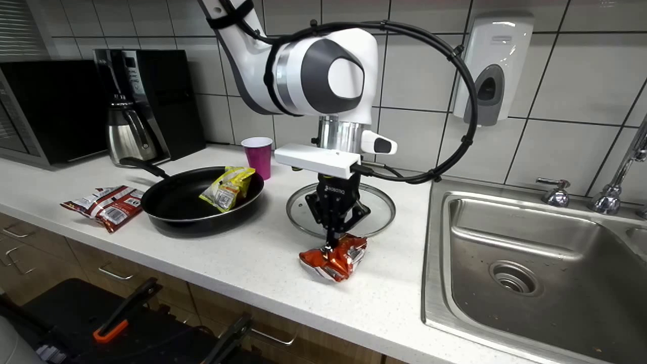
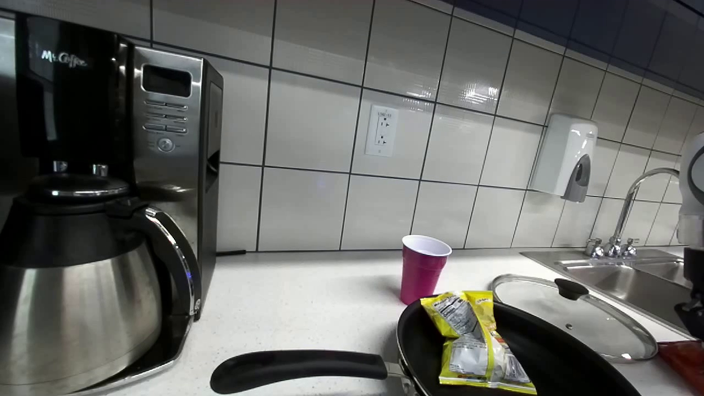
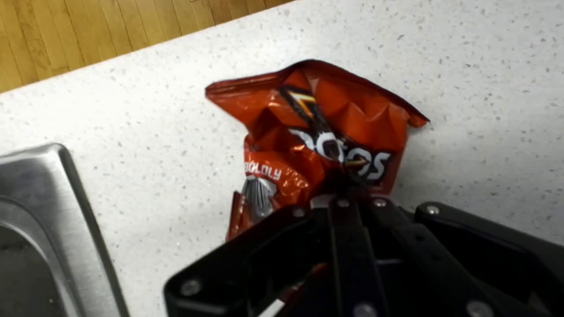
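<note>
My gripper (image 1: pixel 331 245) points straight down at the counter, its jaws pinched together on a crumpled red-orange Doritos bag (image 1: pixel 349 257). In the wrist view the bag (image 3: pixel 282 119) spreads out beyond the gripper (image 3: pixel 341 187), and its middle is creased where the fingertips squeeze it; the tips themselves are hidden in dark folds. The bag appears to rest on the white counter. Only the bag's edge (image 2: pixel 685 360) shows in an exterior view, at the far right. Just behind the gripper lies a glass lid (image 1: pixel 381 202) with a dark knob (image 2: pixel 571 289).
A black frying pan (image 1: pixel 167 199) holds a yellow snack bag (image 1: pixel 230 187). Left of it lies a dark red snack bag (image 1: pixel 108 205). A magenta cup (image 2: pixel 422 272) stands behind the pan. A steel sink (image 1: pixel 515 242) is to the gripper's right; a coffee maker (image 2: pixel 170 126) stands by the wall.
</note>
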`<state>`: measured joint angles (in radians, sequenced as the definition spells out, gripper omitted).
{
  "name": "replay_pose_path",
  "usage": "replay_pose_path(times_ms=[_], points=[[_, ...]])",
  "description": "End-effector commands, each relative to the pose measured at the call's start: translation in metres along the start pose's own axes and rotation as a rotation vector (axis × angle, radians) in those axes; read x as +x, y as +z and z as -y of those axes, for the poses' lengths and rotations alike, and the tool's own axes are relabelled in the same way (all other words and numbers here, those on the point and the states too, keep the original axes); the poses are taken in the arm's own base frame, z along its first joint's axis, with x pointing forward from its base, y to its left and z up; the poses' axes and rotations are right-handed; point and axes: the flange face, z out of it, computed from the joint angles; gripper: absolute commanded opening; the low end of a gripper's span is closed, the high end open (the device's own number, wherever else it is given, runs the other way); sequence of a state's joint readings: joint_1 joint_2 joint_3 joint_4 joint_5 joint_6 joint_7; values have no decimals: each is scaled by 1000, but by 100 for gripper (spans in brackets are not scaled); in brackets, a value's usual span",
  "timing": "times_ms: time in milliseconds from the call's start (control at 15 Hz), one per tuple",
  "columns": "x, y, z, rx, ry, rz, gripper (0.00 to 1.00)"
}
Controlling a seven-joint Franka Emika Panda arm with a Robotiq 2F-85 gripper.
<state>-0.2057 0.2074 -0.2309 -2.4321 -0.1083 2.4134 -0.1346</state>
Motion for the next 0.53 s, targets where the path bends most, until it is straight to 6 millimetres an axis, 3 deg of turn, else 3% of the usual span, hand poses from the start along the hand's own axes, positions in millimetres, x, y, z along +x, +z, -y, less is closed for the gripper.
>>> replay_pose_path(times_ms=[0,467], points=[[-3,-24,26,23,-82,-39,0],[1,-51,75,6,-171,-86,0]])
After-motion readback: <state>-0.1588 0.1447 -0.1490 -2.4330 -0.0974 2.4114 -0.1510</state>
